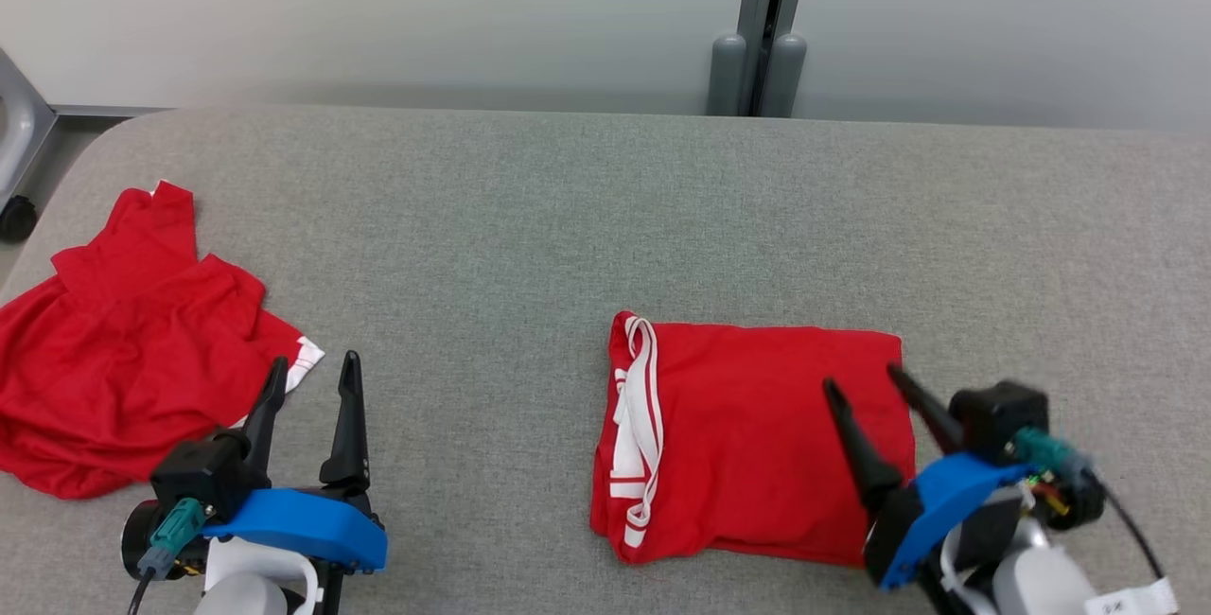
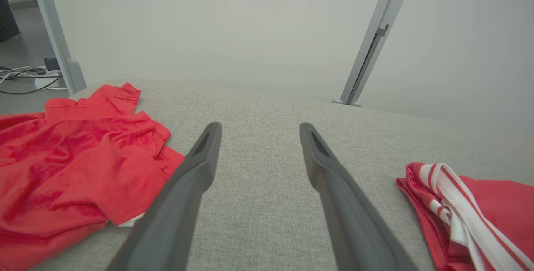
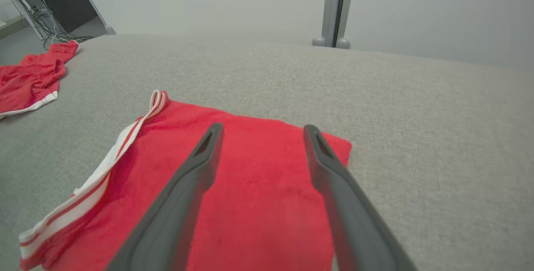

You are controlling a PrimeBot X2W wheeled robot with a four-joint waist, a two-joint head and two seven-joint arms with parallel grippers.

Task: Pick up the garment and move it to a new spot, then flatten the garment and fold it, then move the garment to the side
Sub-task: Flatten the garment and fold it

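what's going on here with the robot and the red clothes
A two-armed robot is folding laundry on a grey padded table. A folded red garment with white trim lies flat in front of it, and the right claw is open over that garment's right part, gripping nothing. The left claw is open too, beside a crumpled red garment at the table's left end, without holding it. The fold looks done; moving it aside is not yet done.
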